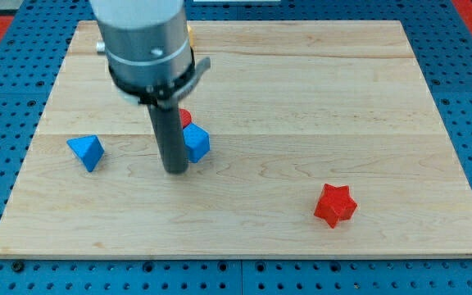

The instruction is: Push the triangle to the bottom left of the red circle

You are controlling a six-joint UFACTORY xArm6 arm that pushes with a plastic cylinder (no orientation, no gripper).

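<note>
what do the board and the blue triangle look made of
Board: pale wood, apparently unpainted; grain lines and plank seams run across it. Blue triangle: looks like painted wood or plastic, I can't tell which; the colour is even and matte, with no grain showing. My tip rests to its right, apart from it.

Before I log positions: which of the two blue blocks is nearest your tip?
The blue block just to the view's right of my tip, by the partly hidden red block. The blue triangle sits apart, towards the view's left.

Pale wood board [301,98], matt grain; blocks look plastic
</note>
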